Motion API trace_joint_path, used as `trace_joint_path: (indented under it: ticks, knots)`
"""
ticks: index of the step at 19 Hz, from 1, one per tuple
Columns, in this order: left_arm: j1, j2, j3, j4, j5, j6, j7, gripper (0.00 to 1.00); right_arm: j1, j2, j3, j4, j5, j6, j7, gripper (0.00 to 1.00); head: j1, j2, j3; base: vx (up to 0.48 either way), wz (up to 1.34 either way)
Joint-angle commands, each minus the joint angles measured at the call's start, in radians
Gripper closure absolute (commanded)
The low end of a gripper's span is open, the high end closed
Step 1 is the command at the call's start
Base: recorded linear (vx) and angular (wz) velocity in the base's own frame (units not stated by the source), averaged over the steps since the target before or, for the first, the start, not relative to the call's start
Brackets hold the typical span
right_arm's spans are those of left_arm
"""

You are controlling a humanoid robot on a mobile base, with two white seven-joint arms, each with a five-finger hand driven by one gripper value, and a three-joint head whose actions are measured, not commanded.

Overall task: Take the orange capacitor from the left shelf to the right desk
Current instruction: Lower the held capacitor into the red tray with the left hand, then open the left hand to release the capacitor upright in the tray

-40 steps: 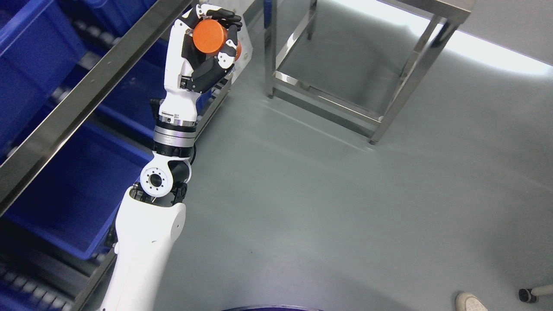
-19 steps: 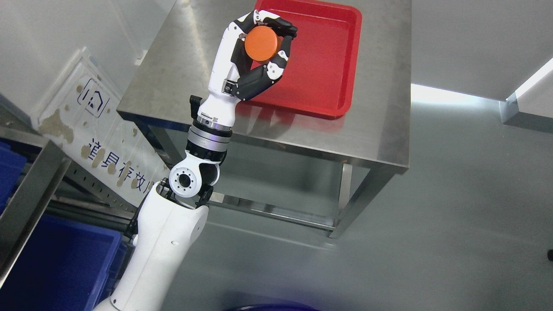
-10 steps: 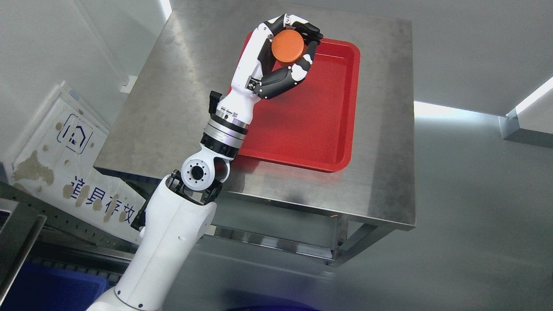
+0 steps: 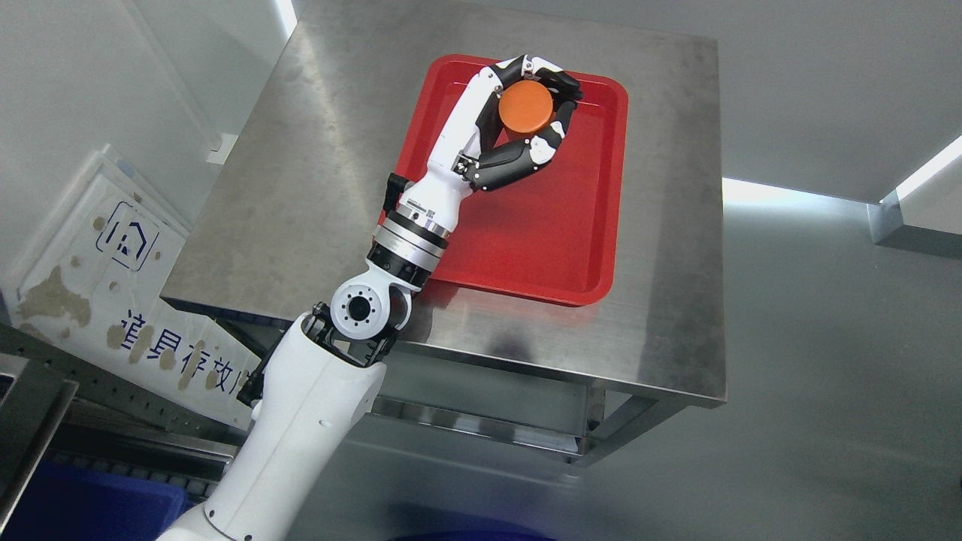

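My left hand (image 4: 530,113) is shut on the orange capacitor (image 4: 525,108), a round orange cylinder seen end-on. The hand holds it above the far part of a red tray (image 4: 571,225) that lies on the steel desk (image 4: 316,173). The white left arm rises from the lower left and reaches over the desk's near edge. The right arm is out of view.
A white sign with blue characters (image 4: 120,300) leans at the left beside the shelf frame (image 4: 30,406). A blue bin (image 4: 83,511) shows at the lower left corner. Grey floor lies to the right of the desk.
The whole picture has swung from the shelf to the desk, so the camera has turned. My left hand has carried the capacitor further over the red tray, to the right.
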Motion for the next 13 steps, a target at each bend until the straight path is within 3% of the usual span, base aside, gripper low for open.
trace_joint_path:
  ticks: [1, 2, 4, 12, 13]
  knots:
    - [0.013, 0.017, -0.007, 0.019, -0.003, 0.025, 0.000, 0.84, -0.002, -0.017, -0.011, -0.034, 0.000, -0.003, 0.001, 0.00, 0.0000, 0.000, 0.000, -0.012, 0.00]
    - [0.011, 0.017, -0.004, 0.020, -0.003, 0.030, 0.001, 0.71, 0.000, -0.017, -0.011, -0.034, 0.000, -0.002, 0.001, 0.00, 0.0000, 0.000, 0.000, 0.000, 0.00]
    - [-0.001, 0.017, 0.005, 0.020, -0.003, 0.027, 0.009, 0.33, -0.002, -0.017, -0.011, -0.034, 0.000, -0.002, 0.001, 0.00, 0.0000, 0.000, 0.000, 0.000, 0.00]
    - [-0.039, 0.017, 0.057, 0.016, -0.001, -0.016, 0.021, 0.01, -0.002, -0.017, -0.011, -0.034, 0.000, -0.002, 0.001, 0.00, 0.0000, 0.000, 0.000, 0.000, 0.00]
    - [-0.045, 0.017, 0.066, 0.010, -0.001, -0.033, 0.021, 0.01, -0.002, -0.017, -0.011, -0.034, 0.000, -0.003, 0.001, 0.00, 0.0000, 0.000, 0.000, 0.000, 0.00]
